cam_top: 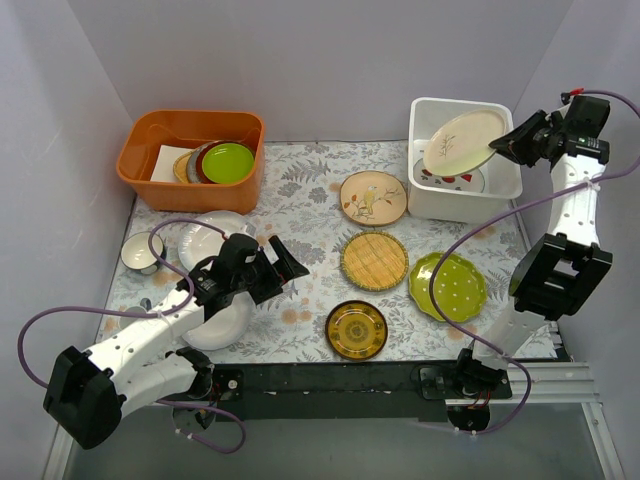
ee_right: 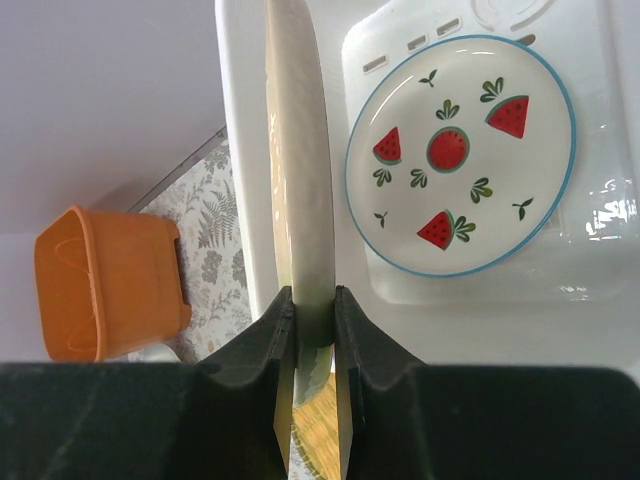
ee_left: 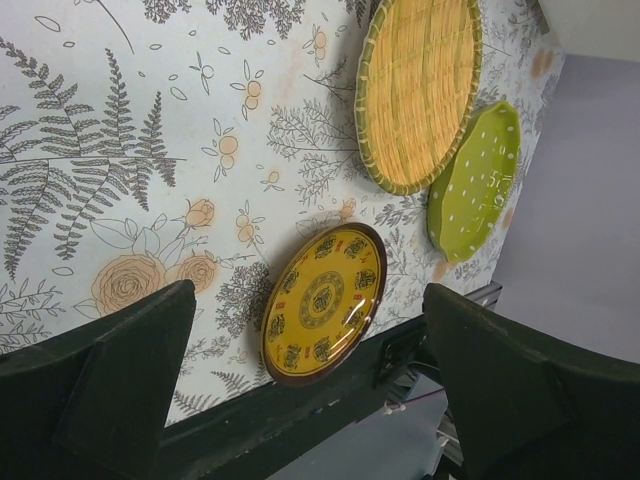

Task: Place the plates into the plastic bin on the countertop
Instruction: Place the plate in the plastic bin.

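My right gripper [cam_top: 497, 146] is shut on the rim of a cream plate with a sprig [cam_top: 462, 141] and holds it tilted above the white plastic bin [cam_top: 430, 196]. In the right wrist view the plate [ee_right: 297, 150] stands edge-on between my fingers [ee_right: 270, 345]. A white plate with red wedges [ee_right: 460, 155] lies in the bin [ee_right: 236, 120]. On the countertop [cam_top: 310, 205] lie a tan bird plate [cam_top: 373, 197], a yellow woven-look plate [cam_top: 374, 260], an amber patterned plate [cam_top: 356, 329] and a dotted lime-green plate [cam_top: 448, 286]. My left gripper [cam_top: 288, 267] is open and empty above bare patterned cloth, to the right of white plates [cam_top: 218, 322].
An orange tub [cam_top: 191, 157] at the back left holds stacked plates with a plain lime-green one [cam_top: 229, 162] on top. A small white bowl with a dark rim [cam_top: 142, 252] stands at the left. More white plates [cam_top: 205, 238] lie beside it. Walls close in on three sides.
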{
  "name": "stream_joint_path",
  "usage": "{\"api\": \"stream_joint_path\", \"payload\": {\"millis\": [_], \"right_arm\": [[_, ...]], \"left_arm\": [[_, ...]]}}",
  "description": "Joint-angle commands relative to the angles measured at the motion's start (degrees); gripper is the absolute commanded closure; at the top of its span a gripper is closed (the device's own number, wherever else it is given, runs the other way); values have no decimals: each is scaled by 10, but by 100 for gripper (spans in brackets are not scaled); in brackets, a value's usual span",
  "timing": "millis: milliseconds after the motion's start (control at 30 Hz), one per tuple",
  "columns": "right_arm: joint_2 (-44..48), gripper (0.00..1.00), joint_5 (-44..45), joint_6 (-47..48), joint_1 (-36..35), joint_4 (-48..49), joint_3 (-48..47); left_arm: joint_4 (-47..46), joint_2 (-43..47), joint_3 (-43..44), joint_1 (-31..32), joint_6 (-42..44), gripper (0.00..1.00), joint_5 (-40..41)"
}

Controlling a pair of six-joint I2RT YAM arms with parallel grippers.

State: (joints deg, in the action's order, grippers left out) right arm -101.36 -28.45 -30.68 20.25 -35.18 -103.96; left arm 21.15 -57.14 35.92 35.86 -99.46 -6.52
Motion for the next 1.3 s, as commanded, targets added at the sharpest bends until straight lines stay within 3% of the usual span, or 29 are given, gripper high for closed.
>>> {"api": "stream_joint_path", "payload": {"millis": [0,467,900,1267], "right_arm": [[0,99,-22,-3,3,50,-43],[-2,99,-52,-38,3,134,67],[29,99,-57,-97,3,296,235],[23,95,-40,-82,3,314,278]], "left_arm": [[-12,10,-9,3,5,2,-8],[-24,5,-23,3,1,2,-12],[-29,12,-40,3,0,2,-16],[-44,5,-52,3,-7,2,-22]]}}
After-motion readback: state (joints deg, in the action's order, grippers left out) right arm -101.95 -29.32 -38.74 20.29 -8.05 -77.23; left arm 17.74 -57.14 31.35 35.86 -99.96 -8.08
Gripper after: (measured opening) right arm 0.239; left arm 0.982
